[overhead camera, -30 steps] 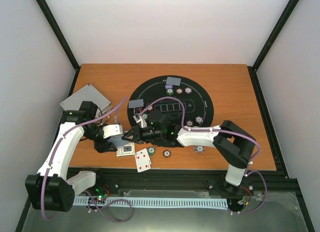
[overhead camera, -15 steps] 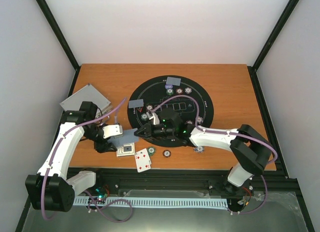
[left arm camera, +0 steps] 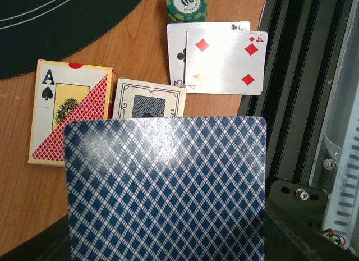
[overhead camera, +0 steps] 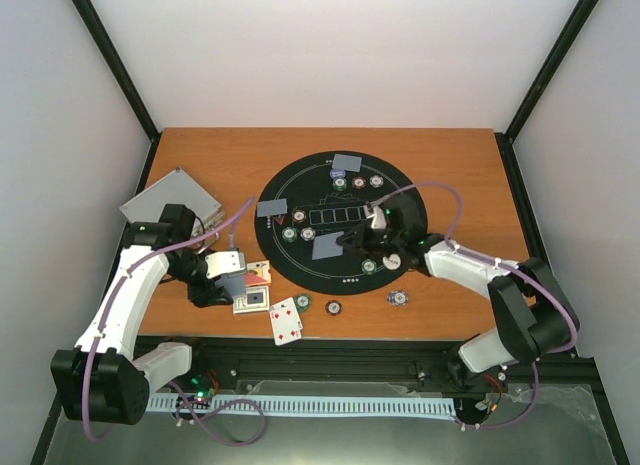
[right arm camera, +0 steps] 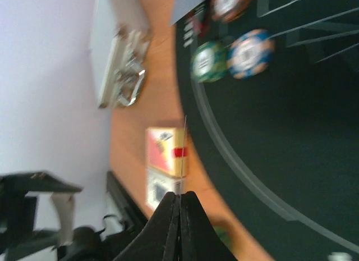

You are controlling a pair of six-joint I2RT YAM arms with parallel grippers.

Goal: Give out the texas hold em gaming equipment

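Grey-backed card (overhead camera: pixel 326 247): over near-left part of black mat (overhead camera: pixel 410 210), nipped by its edge in my right claw (overhead camera: pixel 352 242), fingers pressed tight on it. My judgement: lower it flat and close to mat before letting go, clear of chips (overhead camera: pixel 288 234). My left claw (overhead camera: pixel 232 282) pinches deck of blue-backed cards (left arm camera: pixel 165 188) off mat; keep both apart.
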